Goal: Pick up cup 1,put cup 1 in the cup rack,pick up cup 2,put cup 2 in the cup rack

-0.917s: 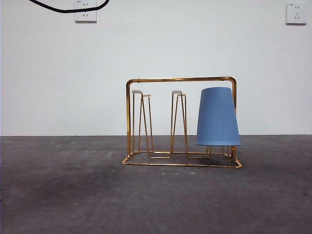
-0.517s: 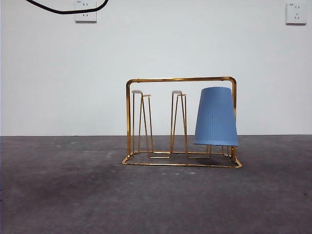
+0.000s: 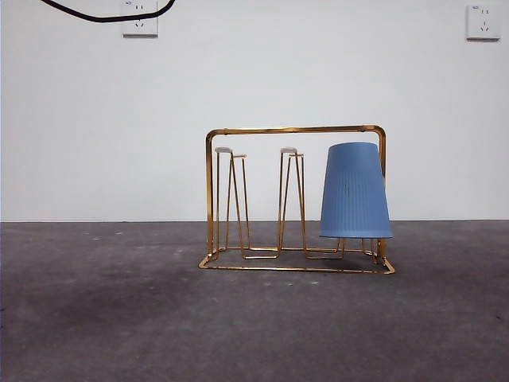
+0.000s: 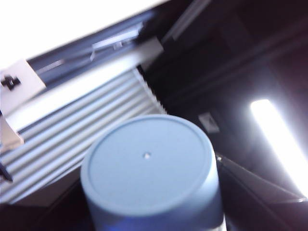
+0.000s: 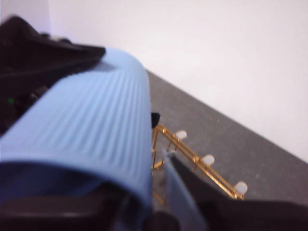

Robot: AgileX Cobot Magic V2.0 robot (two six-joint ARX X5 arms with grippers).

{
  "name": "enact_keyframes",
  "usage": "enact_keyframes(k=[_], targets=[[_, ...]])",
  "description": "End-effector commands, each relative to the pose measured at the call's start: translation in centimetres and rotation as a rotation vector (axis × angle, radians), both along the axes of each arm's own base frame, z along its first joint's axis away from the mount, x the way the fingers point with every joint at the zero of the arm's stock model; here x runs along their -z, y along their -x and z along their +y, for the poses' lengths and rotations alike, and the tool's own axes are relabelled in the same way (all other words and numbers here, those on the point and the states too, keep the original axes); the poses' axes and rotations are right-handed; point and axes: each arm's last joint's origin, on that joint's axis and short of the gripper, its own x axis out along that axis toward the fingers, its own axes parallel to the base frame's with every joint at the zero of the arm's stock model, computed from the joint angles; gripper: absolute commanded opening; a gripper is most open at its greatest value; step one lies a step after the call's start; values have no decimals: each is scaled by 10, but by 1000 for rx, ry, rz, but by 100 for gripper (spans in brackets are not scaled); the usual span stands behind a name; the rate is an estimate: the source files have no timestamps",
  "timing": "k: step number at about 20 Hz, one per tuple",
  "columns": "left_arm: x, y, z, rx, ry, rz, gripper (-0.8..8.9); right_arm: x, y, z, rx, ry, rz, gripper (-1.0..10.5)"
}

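In the front view, the blue cup (image 3: 355, 191) leaned a little to the left half a second ago and now stands straight again, mouth down over the right-hand prong of the cup rack (image 3: 294, 130). You can take that cup as placed. The other prongs (image 3: 235, 199) carry nothing, and no gripper shows here. In the left wrist view, a second cup (image 4: 149, 163) sits close with its flat base toward the camera. The left gripper probably holds it, but you cannot tell its grip. In the right wrist view, a blue ribbed cup side (image 5: 91, 130) fills the near field, with free pale-tipped prongs beyond. Blur hides the right gripper's state.
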Motion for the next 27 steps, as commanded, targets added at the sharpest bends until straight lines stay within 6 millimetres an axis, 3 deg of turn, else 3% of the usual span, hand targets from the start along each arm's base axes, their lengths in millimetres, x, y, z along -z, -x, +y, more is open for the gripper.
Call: enact_keyframes(k=[1,11,19,27], targets=[[0,-3,5,-16,0,-34,-6,3,2,-3,16,-16,36,193],[-6,-26,40,-155,-191,-89,-5,12,29,-31,87,36,147,190],[-2,-24,73,-569,-660,-133,-6,18,50,-54,133,50,206,188],[4,-26,81,-898,-948,-242,-6,23,54,-58,144,79,255,188]])
